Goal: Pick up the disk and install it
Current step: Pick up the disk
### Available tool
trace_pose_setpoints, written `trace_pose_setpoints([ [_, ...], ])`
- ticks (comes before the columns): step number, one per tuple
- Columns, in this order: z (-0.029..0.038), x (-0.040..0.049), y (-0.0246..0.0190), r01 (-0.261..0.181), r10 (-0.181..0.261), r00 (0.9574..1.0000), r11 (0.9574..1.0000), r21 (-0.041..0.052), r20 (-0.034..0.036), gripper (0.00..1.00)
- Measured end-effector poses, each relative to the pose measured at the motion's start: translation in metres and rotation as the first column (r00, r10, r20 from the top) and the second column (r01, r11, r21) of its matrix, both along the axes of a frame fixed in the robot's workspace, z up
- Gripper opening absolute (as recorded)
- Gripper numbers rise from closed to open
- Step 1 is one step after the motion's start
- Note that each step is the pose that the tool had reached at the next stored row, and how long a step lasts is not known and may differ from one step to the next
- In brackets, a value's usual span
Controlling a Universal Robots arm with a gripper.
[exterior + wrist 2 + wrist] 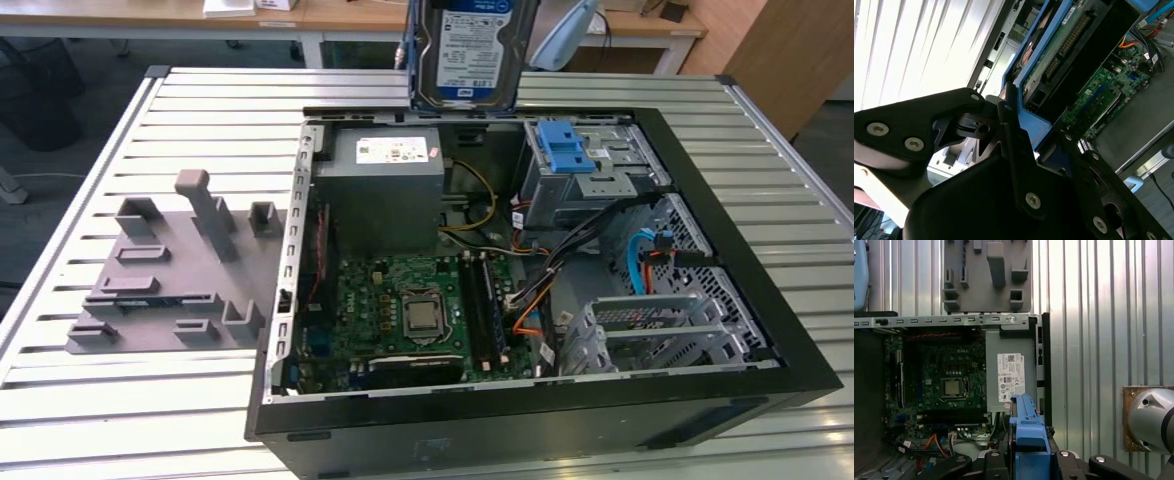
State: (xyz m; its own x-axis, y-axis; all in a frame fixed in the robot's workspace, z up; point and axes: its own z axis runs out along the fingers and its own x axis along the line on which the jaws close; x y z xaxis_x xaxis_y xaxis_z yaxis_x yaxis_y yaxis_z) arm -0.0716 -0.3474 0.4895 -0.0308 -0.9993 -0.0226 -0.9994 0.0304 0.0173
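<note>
We have the disk (467,50) pinched between the fingers (1016,150), hanging upright over the far edge of the open computer case (534,425) on the worktop (200,120). We would keep it square, line its blue rails up with the empty silver drive cage and steer clear of the cables (587,238). Its blue-and-white label and the white sticker on the grey box (387,190) carry print too small for us to read.
</note>
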Motion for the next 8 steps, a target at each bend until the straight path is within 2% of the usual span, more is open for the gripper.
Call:
trace_pose_setpoints([
  [8,-0.0001,0.0069,-0.0095,0.000,0.000,1.0000,1.0000,0.0000,0.0000,0.36],
])
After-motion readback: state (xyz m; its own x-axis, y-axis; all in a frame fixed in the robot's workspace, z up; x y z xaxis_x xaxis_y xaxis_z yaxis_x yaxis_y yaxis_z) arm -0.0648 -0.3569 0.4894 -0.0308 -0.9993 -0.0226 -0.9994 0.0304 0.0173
